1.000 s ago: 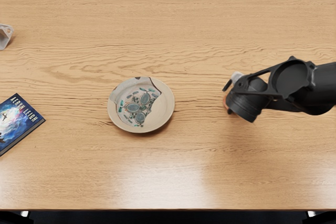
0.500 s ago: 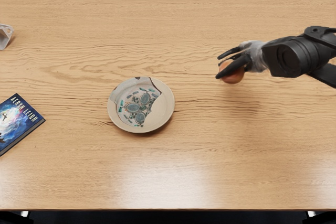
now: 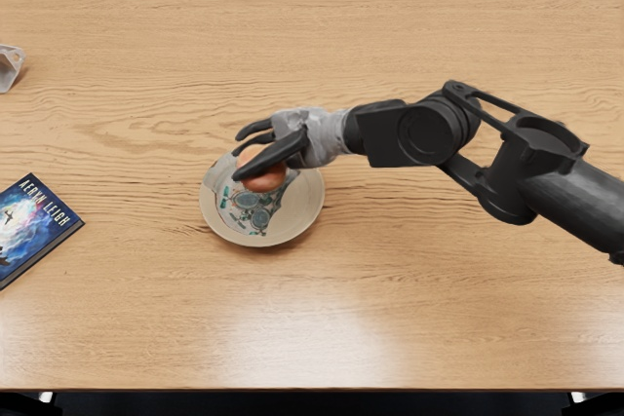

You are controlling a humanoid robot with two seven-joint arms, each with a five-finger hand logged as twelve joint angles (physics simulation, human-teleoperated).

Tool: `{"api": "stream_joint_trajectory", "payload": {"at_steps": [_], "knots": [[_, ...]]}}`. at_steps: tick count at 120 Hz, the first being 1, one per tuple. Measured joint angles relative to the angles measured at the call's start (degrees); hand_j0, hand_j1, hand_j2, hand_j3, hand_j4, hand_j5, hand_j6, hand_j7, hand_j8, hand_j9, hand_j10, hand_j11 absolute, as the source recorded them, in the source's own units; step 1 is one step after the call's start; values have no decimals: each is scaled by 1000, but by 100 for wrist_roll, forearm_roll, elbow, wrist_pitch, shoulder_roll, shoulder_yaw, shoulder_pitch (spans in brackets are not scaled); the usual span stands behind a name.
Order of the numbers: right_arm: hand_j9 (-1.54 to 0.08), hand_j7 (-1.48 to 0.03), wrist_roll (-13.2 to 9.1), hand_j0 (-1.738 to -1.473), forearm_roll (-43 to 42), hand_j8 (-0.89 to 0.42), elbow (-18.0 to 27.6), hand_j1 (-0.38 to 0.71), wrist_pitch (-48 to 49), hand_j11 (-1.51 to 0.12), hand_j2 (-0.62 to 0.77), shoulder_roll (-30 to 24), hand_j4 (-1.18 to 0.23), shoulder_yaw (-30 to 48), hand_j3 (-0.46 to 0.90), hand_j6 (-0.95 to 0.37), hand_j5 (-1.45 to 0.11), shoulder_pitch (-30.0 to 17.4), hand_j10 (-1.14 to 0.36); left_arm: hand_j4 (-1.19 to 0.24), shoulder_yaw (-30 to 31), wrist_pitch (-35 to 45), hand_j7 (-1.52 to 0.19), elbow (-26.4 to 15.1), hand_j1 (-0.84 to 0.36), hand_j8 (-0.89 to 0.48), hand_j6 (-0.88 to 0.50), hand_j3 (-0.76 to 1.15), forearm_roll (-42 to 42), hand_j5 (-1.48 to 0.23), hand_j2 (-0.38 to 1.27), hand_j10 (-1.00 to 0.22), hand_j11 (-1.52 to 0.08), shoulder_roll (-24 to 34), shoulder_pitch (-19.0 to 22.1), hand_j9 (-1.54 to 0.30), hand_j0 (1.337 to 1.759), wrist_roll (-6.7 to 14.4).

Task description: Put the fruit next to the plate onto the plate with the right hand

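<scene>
Fruit [image 3: 263, 178] sits wrapped in the right hand's [image 3: 278, 148] curled fingers, held over the plate's [image 3: 300, 207] upper part, presumably so that letting go drops it inside the rim.

Right arm: comes in from the right edge and stretches across the desk [image 3: 390, 309] toward the middle.
Right hand [image 3: 292, 141]: above the plate's upper edge, dark fingers curled around the fruit.
Fruit [image 3: 264, 179]: orange-brown, round, over the patterned plate [image 3: 307, 204]; whether it touches the plate is unclear.
Book [image 3: 31, 224]: flat at the left edge, well apart from the plate.
White object [image 3: 8, 63]: at the far left edge, partly cut off.
</scene>
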Motion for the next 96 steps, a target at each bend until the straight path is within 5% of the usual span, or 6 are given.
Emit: {"api": "stream_joint_trajectory", "payload": {"at_steps": [18, 52, 55, 56, 58, 96], "knots": [[-1144, -1130, 5, -1643, -381, -333, -434, 256, 47, -1200, 116, 180, -844, -27, 0, -611, -1180, -32, -379, 0, 0, 0, 0, -1, 349, 0, 0, 0, 0, 0, 0, 0, 0, 0, 0, 0, 1658, 0], [-313, -310, 1, -1654, -709, -117, -714, -177, 29, -328, 21, 107, -232, -190, 0, -174, -323, 16, -113, 0, 1, 1, 0, 2, 349, 0, 0, 0, 0, 0, 0, 0, 0, 0, 0, 0, 1658, 1], [-280, -278, 1, -1655, -712, -106, -680, -194, 41, -293, 18, -18, -208, -153, 0, -157, -289, 30, -103, 0, 1, 1, 0, 0, 349, 0, 0, 0, -1, 0, 0, 0, 0, 0, 0, 0, 1658, 1], [-272, -268, 4, -1655, -710, -101, -667, -199, 49, -592, 18, -64, -198, -141, 0, -151, -281, 33, -73, 0, 1, 1, 0, 0, 349, 0, 0, 0, -1, 0, 0, 0, 0, 0, 0, 0, 1658, 1], [-248, -249, -2, -1655, -714, -99, -641, -209, 66, -309, 15, -164, -189, -117, 0, -142, -256, 37, -116, 0, 1, 1, 0, -1, 349, 0, 0, 0, -1, 0, 0, 0, 0, 0, 0, 0, 1658, 1], [-77, -75, 1, -1657, -97, -37, -141, -298, 1664, -126, 0, -3123, -56, 586, 0, -47, -78, -623, -49, 0, 3, -4, 0, -1, 349, 0, 0, 0, 0, 0, 0, 0, 0, 0, -26, 0, 1658, 1]]}}
